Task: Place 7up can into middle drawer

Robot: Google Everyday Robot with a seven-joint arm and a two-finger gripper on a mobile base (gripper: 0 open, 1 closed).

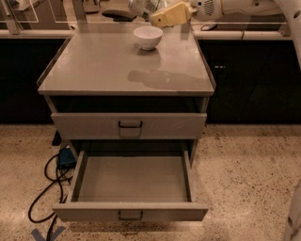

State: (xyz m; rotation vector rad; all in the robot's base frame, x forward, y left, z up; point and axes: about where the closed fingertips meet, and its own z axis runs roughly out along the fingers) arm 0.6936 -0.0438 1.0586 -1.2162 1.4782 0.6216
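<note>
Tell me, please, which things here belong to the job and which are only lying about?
Job: 7up can, held in the gripper high at the back; middle drawer, pulled open.
Lying about: white bowl on the cabinet top; upper drawer, closed; cables on the floor.

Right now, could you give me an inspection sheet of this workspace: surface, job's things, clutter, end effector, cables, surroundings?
Surface: grey cabinet top holding a white bowl.
Job's things: can held in the air near the cabinet's back; lower drawer pulled open, nothing seen inside; upper drawer shut.
Clutter: only the bowl.
End effector: top of view, closed on the can.
Cables: dark cable looped on the floor, left of the cabinet.
Surroundings: speckled floor, dark cupboards behind.
</note>
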